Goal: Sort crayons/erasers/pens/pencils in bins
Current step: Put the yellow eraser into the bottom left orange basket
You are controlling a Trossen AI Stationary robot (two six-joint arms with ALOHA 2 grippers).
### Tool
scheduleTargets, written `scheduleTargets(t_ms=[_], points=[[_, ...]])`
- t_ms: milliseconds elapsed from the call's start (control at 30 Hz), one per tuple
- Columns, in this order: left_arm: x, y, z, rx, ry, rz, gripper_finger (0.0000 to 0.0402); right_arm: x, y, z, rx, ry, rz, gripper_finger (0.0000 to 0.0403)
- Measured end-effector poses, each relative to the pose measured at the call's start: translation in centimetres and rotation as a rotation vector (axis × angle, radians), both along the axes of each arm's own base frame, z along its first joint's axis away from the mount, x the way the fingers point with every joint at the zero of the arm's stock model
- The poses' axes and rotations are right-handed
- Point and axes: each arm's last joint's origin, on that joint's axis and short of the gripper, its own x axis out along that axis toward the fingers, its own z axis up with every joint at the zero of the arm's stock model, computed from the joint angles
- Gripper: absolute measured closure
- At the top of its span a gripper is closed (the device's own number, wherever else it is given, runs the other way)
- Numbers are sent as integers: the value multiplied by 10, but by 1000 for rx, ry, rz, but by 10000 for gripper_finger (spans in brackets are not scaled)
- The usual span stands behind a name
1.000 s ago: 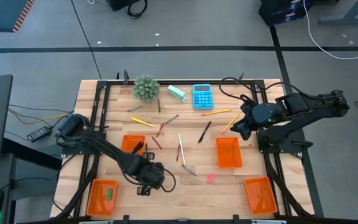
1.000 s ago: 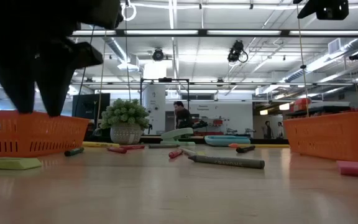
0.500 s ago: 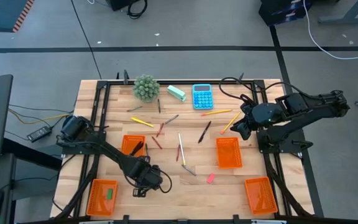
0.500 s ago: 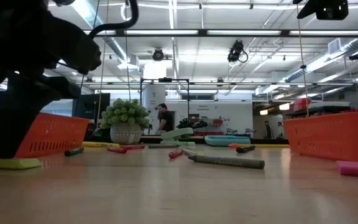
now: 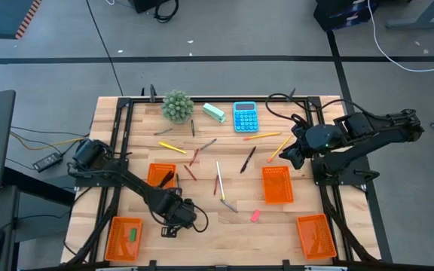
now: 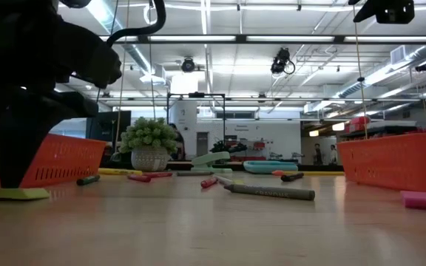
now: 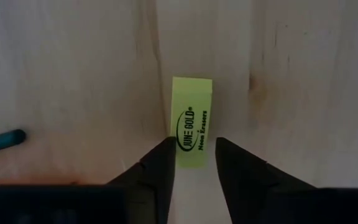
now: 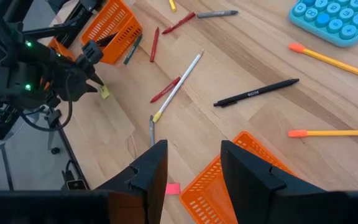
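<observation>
- Left gripper [image 7: 192, 163] down at table near front-left, fingers straddling yellow-green eraser [image 7: 192, 122], one each side; gap narrow, pads at its flanks or just off — firm clamp not confirmable yet.
- Eraser flat on wood, lengthwise between fingers; prob. lined up that way for a pinch across the short side.
- Likely dest: front-left bin [image 5: 123, 238], already w/ green eraser inside, just beside.
- Right gripper [image 8: 192, 163] parked above table's right side, fingers apart, nothing held.
- Pens, pencils, crayons scattered mid-table; pink eraser [image 5: 255, 215] loose near centre-right bin [image 5: 276, 184].
- Surface: pale wood planks, matte.
- Room: open lab, strip lights overhead, grey floor.
</observation>
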Motion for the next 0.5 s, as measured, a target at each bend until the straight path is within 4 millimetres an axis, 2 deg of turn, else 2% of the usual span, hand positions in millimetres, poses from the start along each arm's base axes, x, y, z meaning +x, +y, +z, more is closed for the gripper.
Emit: scheduleTargets(t_ms=[233, 500], points=[[-1, 1, 14, -18, -52, 1, 279, 0, 0, 0, -22, -1, 9, 248], [-1, 1, 13, -17, -75, -20, 222, 0, -1, 0, -41, -5, -6, 248]])
